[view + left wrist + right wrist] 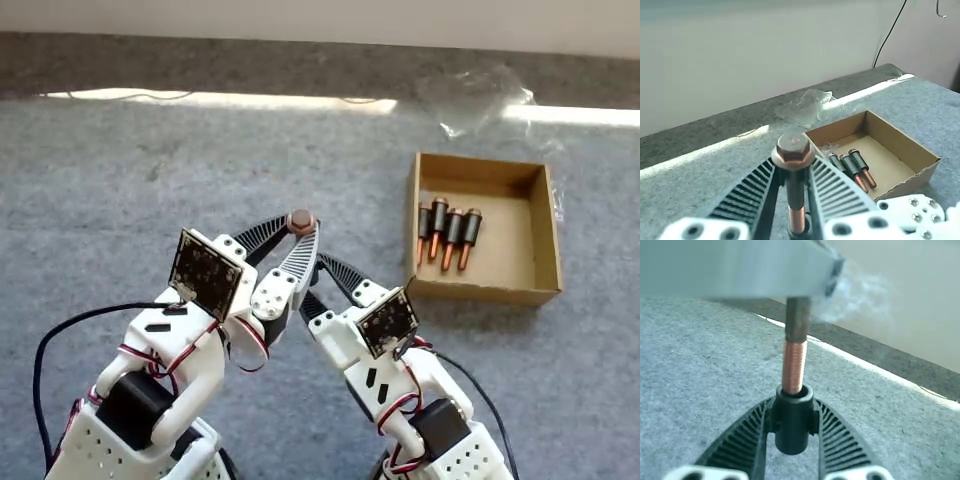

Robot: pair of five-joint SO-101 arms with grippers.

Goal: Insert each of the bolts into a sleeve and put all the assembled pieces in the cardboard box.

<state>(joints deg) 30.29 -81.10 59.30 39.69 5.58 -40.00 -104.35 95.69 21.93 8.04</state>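
Left gripper (794, 170): my fingers are clamped on the bolt (792, 150) just under its head, holding it upright, beside the cardboard box (482, 292) and clear of it. Right gripper (791, 412): my fingers are clamped on the black sleeve (791, 427) directly below the bolt. The bolt's copper threaded tip sits in the sleeve mouth. Four assembled pieces (447, 235) lie side by side inside the box.

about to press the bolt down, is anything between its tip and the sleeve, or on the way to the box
Nothing visible. The bolt has its threaded tip right at the mouth of the sleeve, in line with it. Nothing lies between them and the cardboard box, and the four assembled pieces inside leave floor free.
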